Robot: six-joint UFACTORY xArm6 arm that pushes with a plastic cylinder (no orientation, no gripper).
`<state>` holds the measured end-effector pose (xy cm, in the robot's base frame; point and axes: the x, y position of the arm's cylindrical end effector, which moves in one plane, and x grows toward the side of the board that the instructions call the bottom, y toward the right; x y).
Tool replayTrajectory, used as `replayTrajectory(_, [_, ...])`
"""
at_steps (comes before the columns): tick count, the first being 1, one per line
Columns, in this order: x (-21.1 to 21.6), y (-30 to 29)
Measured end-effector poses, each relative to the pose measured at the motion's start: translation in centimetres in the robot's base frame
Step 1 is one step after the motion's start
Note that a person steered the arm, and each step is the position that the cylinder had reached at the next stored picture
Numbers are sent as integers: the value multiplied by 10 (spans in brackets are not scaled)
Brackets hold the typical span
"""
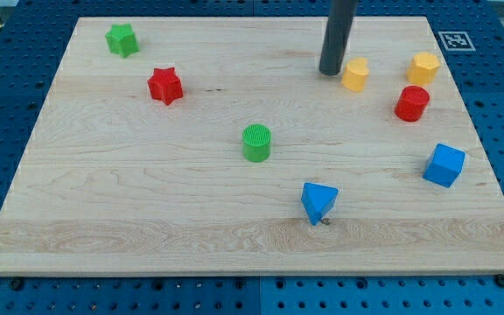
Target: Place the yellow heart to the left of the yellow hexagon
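Our end effector is a bare rod that grips nothing; my tip sits just left of the heart, near the worktop's top edge. The hexagon lies further right, so the heart already sits left of it.

We see a green star, red star, green cylinder, blue triangle, blue cube and red cylinder on a wooden board.
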<state>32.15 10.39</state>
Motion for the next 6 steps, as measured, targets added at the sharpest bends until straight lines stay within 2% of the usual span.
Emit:
replayTrajectory(3, [42, -7])
replayTrajectory(6, [66, -7])
